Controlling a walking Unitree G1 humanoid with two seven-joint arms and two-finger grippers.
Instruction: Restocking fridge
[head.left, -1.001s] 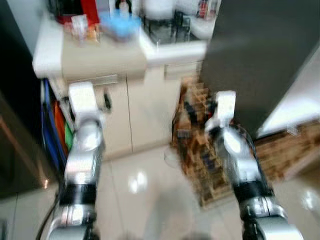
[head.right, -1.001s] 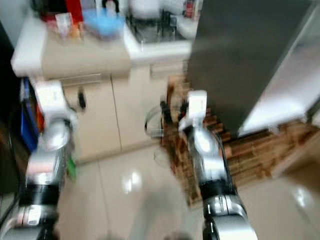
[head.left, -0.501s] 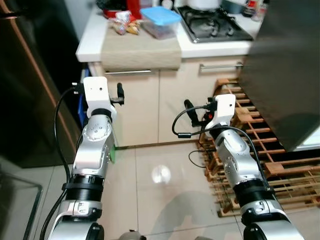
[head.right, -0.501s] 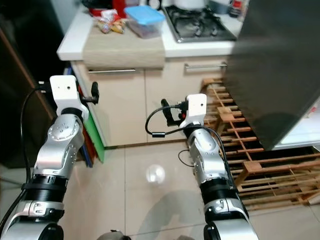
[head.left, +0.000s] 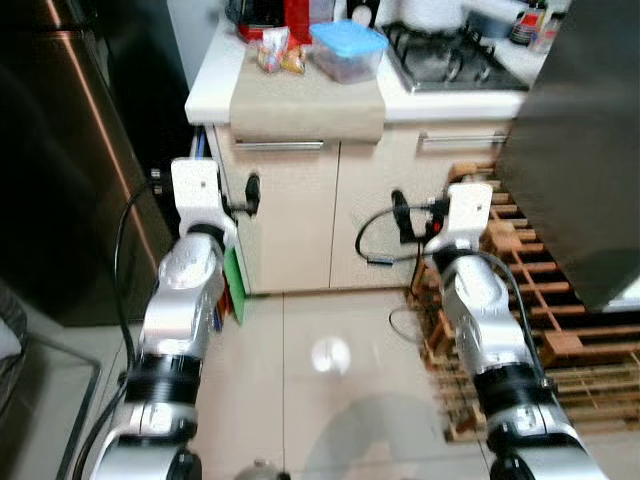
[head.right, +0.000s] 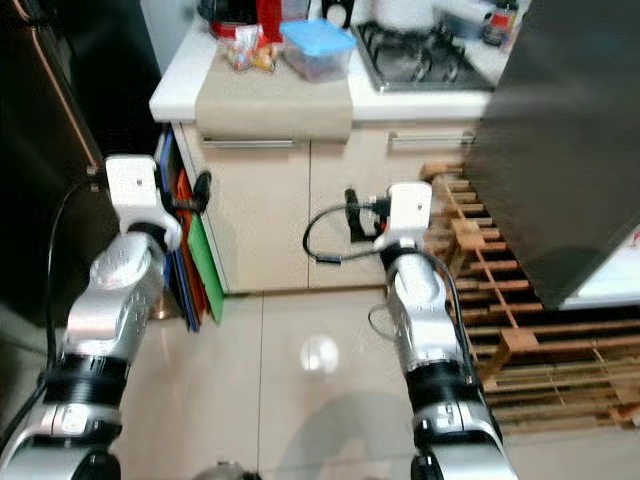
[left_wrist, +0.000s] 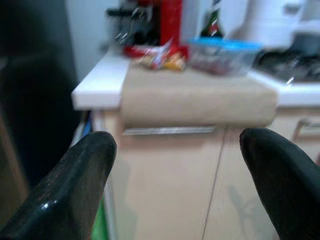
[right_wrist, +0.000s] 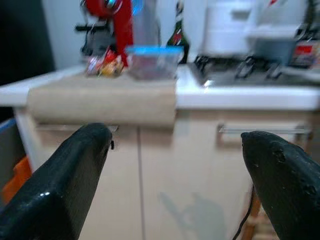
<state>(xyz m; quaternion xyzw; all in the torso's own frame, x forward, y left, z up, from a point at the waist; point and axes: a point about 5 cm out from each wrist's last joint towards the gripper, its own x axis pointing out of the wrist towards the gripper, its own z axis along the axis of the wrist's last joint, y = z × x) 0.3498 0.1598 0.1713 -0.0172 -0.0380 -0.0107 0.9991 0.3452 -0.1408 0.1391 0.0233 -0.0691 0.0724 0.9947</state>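
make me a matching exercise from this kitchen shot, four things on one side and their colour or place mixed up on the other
Column one:
1. container lid
2. cloth
3. wooden rack
4. stove

Column two:
A. on the floor beside the cabinet
B. blue
C. on the worktop, beyond the container on the robot's right
D. beige, hanging over the worktop edge

Pairs: 1-B, 2-D, 3-A, 4-C

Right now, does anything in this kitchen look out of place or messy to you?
One oddity: wooden slatted racks lie on the floor by the cabinet, an unusual spot. On the counter, the blue-lidded container and snack packets sit upright on the beige cloth. Nothing looks spilled or broken.
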